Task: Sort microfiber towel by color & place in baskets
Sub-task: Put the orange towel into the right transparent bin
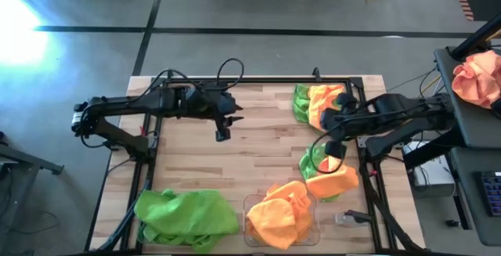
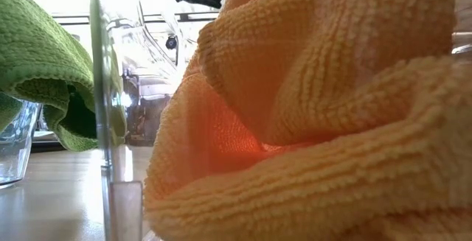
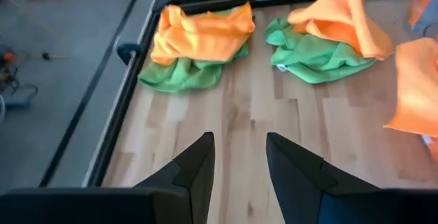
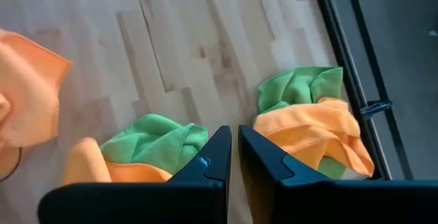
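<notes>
An orange towel (image 2: 317, 116) filled most of the low view, heaped inside a clear basket (image 2: 110, 123) at the near edge of the counter (image 1: 258, 162). From above, this basket (image 1: 249, 207) sat beside a second one holding lime green towels (image 1: 186, 217), which draped over its rim and hid most of it. Two further mixed piles lay on the counter's right side: an orange-over-green heap (image 1: 313, 103) near the far edge, and another orange-and-green heap (image 1: 329, 174) closer to the baskets. The left end effector (image 1: 222, 133) hovered over bare wood near the counter's middle, its fingers (image 3: 198, 172) spread apart with nothing between them, well apart from every towel. The right end effector (image 1: 333, 148) hung between the two mixed heaps, its fingers (image 4: 219, 159) pressed almost together; nothing showed between them in the wrist view. A paler peach cloth bundle (image 1: 477, 80) rested on a dark stand beyond the counter's right edge.
</notes>
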Available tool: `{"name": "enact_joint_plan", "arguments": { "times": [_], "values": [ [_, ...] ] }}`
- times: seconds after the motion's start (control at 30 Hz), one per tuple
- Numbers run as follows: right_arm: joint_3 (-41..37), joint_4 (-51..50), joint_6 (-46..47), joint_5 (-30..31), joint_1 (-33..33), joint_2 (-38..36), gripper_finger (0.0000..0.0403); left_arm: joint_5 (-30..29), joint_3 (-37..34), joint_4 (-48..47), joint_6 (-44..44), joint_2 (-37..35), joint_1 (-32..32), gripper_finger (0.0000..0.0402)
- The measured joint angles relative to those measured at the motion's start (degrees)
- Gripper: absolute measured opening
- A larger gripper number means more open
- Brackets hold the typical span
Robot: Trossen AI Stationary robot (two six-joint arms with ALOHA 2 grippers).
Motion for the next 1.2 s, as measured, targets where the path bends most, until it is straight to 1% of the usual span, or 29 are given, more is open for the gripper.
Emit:
{"name": "enact_joint_plan", "arguments": {
  "times": [0.1, 0.2, 0.33, 0.4, 0.5, 0.57, 0.63, 0.7, 0.83, 0.93, 1.03, 1.2],
  "values": [
    [-0.96, 1.05, 0.88, 3.21, 1.13, -3.32, 0.0022, 0.09, -0.02, 0.33, 0.98, 0.62, 0.55, 0.0118],
    [-3.15, 1.30, 2.63, 6.31, 2.27, -7.05, 0.0022, 0.15, -0.04, 1.61, -0.36, 1.42, 0.65, 0.0118],
    [-9.22, 2.35, 3.79, 6.94, 3.07, -12.62, 0.0022, 0.17, -0.04, 6.09, -3.31, 2.26, 0.59, 0.0118],
    [-12.95, 3.46, 4.64, 6.65, 3.07, -15.21, 0.0022, 0.16, -0.04, 9.09, -4.93, 2.55, 0.59, 0.0118],
    [-18.15, 6.31, 4.95, 2.62, 3.07, -18.93, 0.0022, 0.16, -0.03, 12.59, -5.99, 2.57, 0.59, 0.0118],
    [-20.75, 7.46, 5.10, 0.38, 3.07, -20.92, 0.0022, 0.11, 0.60, 12.95, -5.98, 2.55, 0.57, 0.0118],
    [-23.07, 7.09, 6.74, -0.18, 3.07, -22.57, 0.0022, -1.27, 1.36, 12.95, -6.18, 2.64, 0.57, 0.0118],
    [-25.34, 6.02, 8.63, -0.17, 3.05, -23.72, 0.0022, -4.05, 1.81, 13.32, -6.18, 2.68, 0.54, 0.0118],
    [-29.53, 2.28, 14.39, -0.21, 3.05, -24.29, 0.0022, -7.19, 1.79, 12.84, -5.87, 2.79, 0.72, 0.0118],
    [-32.73, 0.31, 17.24, -1.56, 3.05, -23.80, 0.0022, -8.29, 1.78, 12.83, -5.75, 2.79, 1.00, 0.0118],
    [-34.94, 0.33, 17.53, -3.24, 3.05, -22.64, 0.0022, -9.90, 1.75, 12.79, -5.62, 2.79, 1.32, 0.0118],
    [-35.71, 0.31, 17.41, -3.15, 3.05, -18.85, 0.0022, -11.87, 1.75, 12.72, -4.66, 2.79, 2.13, 0.0118]
  ]
}}
